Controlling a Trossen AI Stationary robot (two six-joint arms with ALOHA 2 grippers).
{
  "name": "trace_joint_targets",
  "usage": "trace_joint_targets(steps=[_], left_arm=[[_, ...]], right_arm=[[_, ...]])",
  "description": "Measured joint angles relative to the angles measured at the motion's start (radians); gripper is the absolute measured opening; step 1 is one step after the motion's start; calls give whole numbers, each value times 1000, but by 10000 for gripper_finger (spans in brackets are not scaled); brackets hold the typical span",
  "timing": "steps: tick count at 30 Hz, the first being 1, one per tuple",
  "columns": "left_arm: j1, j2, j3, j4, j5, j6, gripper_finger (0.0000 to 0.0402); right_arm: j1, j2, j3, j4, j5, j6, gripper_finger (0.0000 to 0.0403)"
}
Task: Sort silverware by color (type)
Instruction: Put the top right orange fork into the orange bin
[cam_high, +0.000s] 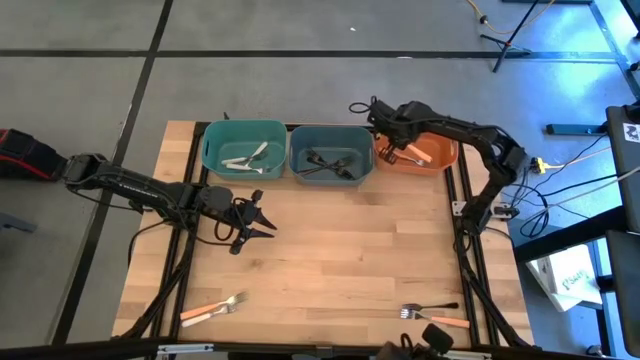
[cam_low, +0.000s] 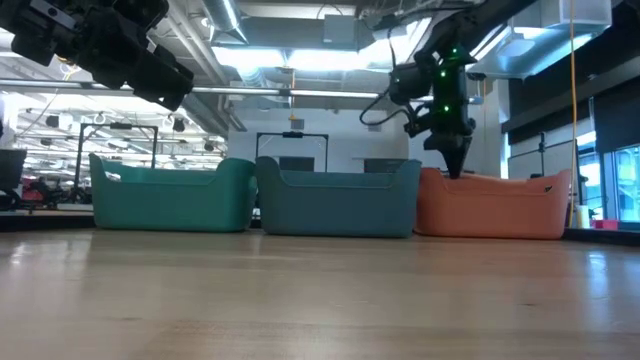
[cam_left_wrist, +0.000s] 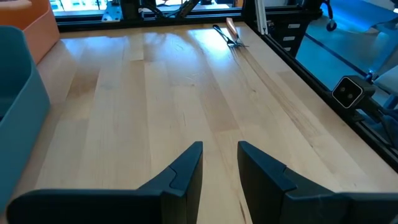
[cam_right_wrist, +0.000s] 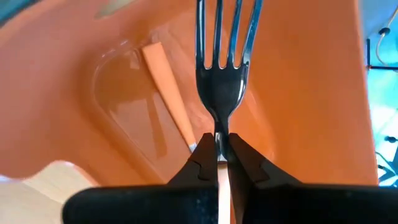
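The right gripper pinches the neck of an orange-handled fork, tines pointing away, inside the orange bin, where 1 more orange fork lies. The left gripper hangs over bare table with its fingers narrowly apart, holding nothing. White forks lie in the teal bin, black forks in the blue bin. Near the front edge lie 1 orange fork at left and a black fork beside another orange one at right.
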Motion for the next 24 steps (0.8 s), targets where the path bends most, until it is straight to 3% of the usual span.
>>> trace_joint_targets(steps=[14,24], left_arm=[[0,0,0,0,0,0,95],[0,0,0,-1,0,0,95]], right_arm=[[-1,-58,-11,11,-25,2,1],[-70,-145,-238,232,-103,-28,1]])
